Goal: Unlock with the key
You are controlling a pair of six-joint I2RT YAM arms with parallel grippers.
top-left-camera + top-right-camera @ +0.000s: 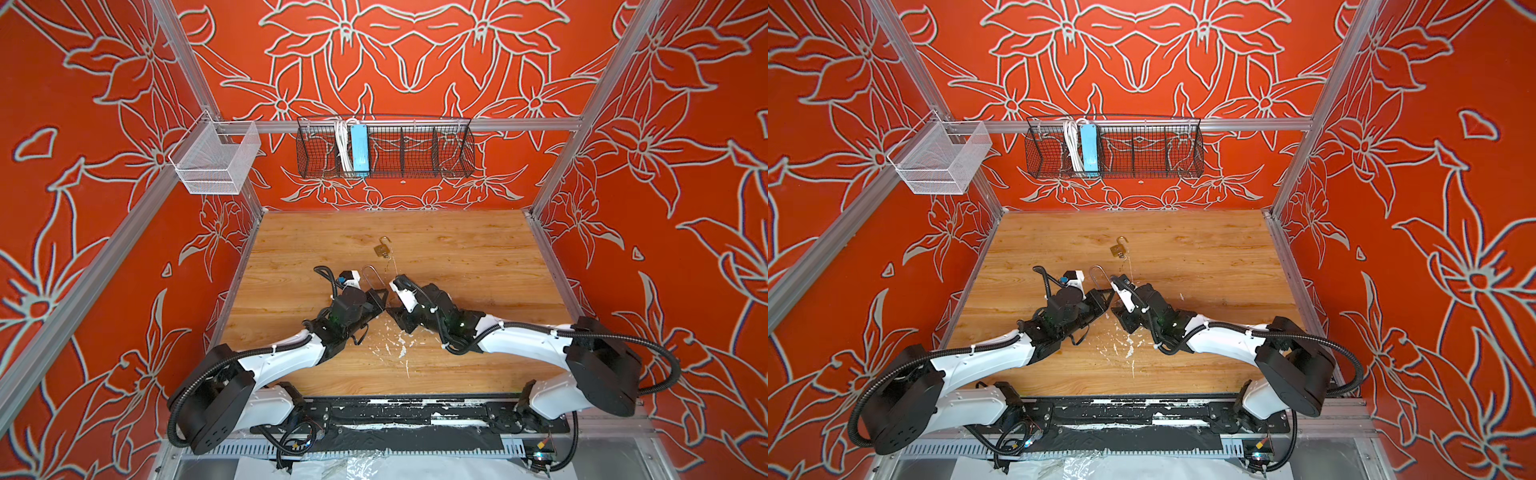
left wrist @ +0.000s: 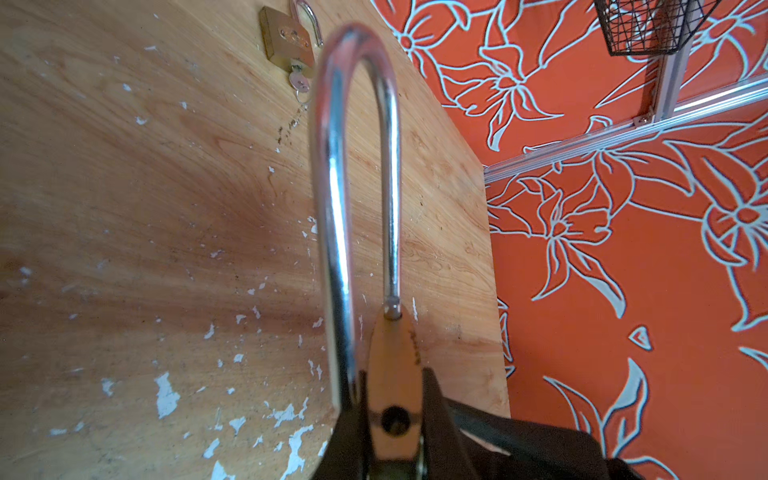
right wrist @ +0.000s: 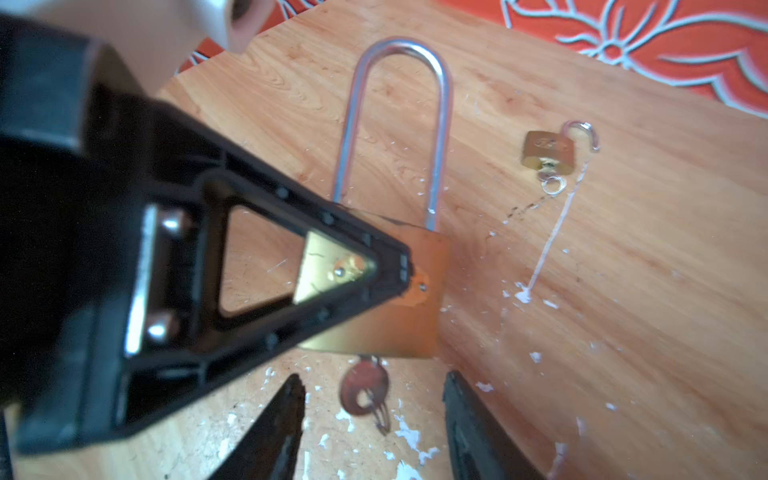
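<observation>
We are somewhere in the middle of this job, or maybe close to the end.

In both top views the long padlock (image 3: 395, 328) is near the middle of the desk (image 1: 457, 257). Its tall silver shackle (image 2: 332, 166) points to 11 o'clock. The left end effector (image 3: 390, 270) reaches in from 8 o'clock and pinches the brass body, one finger on each flat side. That part is done: the lock is held steady.

The key (image 3: 365, 392) is in the keyhole, at the end of the body far from the shackle. So putting the key in is done too.

The right end effector (image 3: 374, 386) reaches in from 4 o'clock. Its two fingers are partly open, one on each side of the key, and neither one touches it.

Is the lock open? We cannot tell for sure. In the left wrist view the short leg of the shackle ends right at the mouth of its hole, and a little notch shows there. It may have popped up, but the right wrist view does not settle it.

If it is not open, we think the key needs a pinch and a turn, and then the shackle needs a pull.

A small padlock (image 1: 379, 249) lies at 12 o'clock from the long one, well apart. Its hook is swung open and its own little key (image 2: 300, 81) is in it.
</observation>
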